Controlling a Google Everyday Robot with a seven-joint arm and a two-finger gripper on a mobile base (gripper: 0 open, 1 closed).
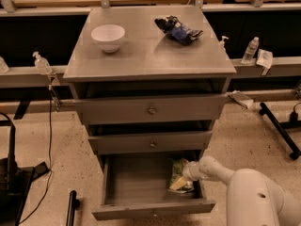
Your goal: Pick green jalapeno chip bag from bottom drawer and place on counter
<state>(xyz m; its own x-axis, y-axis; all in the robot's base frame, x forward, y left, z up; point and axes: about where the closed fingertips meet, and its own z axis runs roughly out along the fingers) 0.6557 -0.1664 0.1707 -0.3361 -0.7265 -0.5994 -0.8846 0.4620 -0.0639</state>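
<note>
The bottom drawer is pulled open below two shallower grey drawers. The green jalapeno chip bag lies at the drawer's right end, glossy green. My white arm reaches in from the lower right, and my gripper is down inside the drawer, right at the bag's right side and partly over it. The counter is the cabinet's flat grey top, well above the gripper.
A white bowl stands on the counter's left and a dark blue snack bag on its right. Small bottles sit on the side rails. A black stand and cables lie on the floor at left.
</note>
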